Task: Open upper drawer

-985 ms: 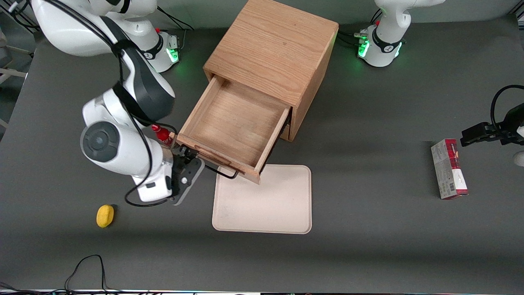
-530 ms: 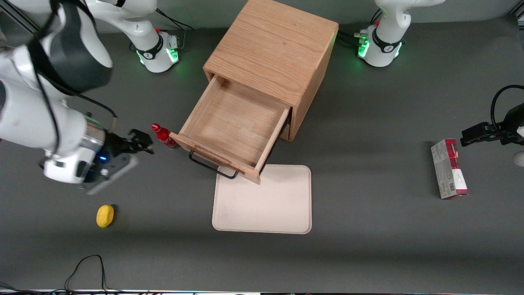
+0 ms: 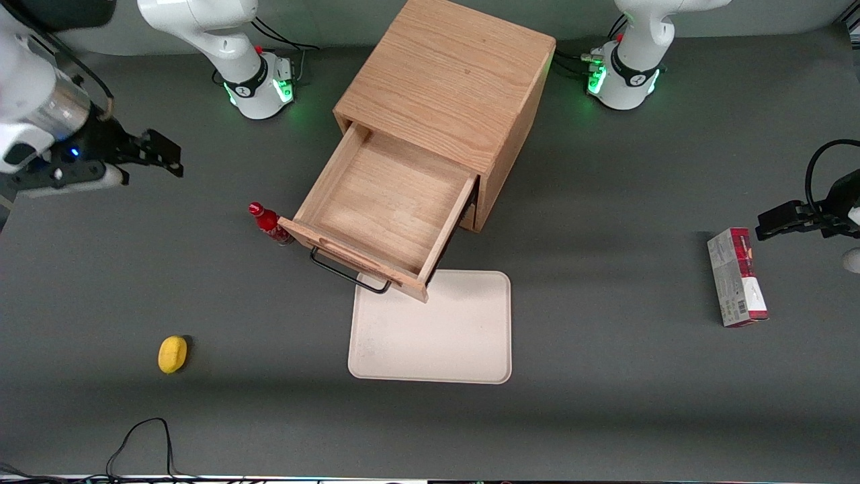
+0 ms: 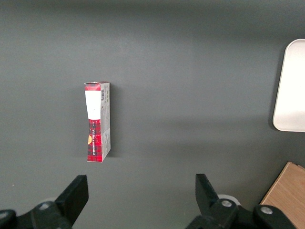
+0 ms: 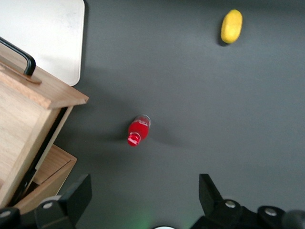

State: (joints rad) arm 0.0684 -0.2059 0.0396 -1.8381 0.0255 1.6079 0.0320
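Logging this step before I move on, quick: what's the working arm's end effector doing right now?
Right arm's end effector: open, holding nothing, raised toward the working arm's end of the table, apart from the pulled-out light-oak upper drawer with its black wire handle.

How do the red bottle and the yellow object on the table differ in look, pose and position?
The red bottle is slim with a cap and stands upright; the yellow object is a rounded oval lying flat. The bottle stands close beside the front corner of the pulled-out upper drawer; the yellow object lies apart, nearer the front camera. Both are small, rest on the grey table and are untouched: the open hand hangs well away from both.
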